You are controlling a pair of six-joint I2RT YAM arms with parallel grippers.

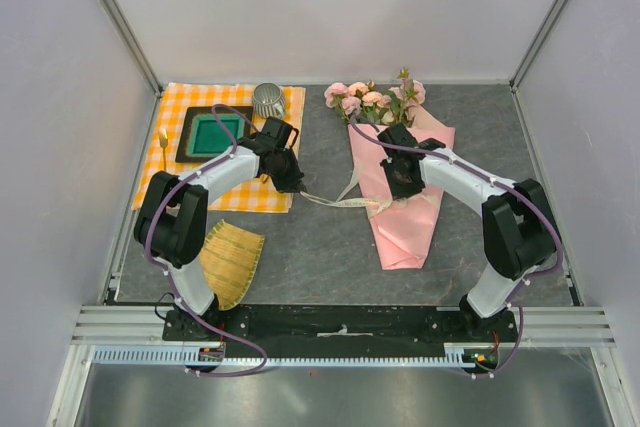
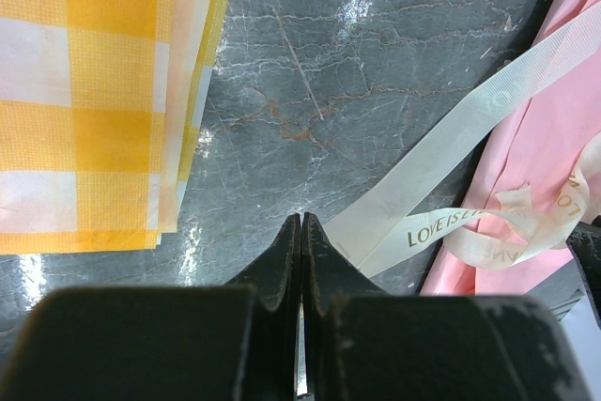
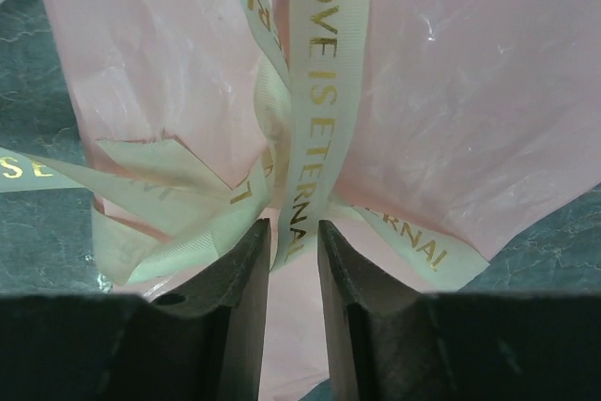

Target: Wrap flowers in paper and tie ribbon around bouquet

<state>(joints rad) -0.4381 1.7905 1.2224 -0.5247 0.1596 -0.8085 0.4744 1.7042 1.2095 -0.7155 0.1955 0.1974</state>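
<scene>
Right claw (image 3: 293,237), lower centre of its wrist view: fingers spread a little, with a tail of the ribbon (image 3: 315,91) hanging loose in the gap, not pinched; just beyond, the ribbon crosses the pink paper (image 3: 451,100) and gathers in loops at mid-frame; whether these form a tight knot cannot be told. Left claw (image 2: 300,227), bottom centre of its view: fingers pressed together; a ribbon end runs over the worktop (image 2: 329,63) to just beside them; whether it is caught between them cannot be told. Overhead view: the bouquet (image 1: 405,232) lies right of centre, flowers (image 1: 372,99) at its upper end. Judgement: wrapping done; tying well advanced; perhaps only a final tightening and release left.
</scene>
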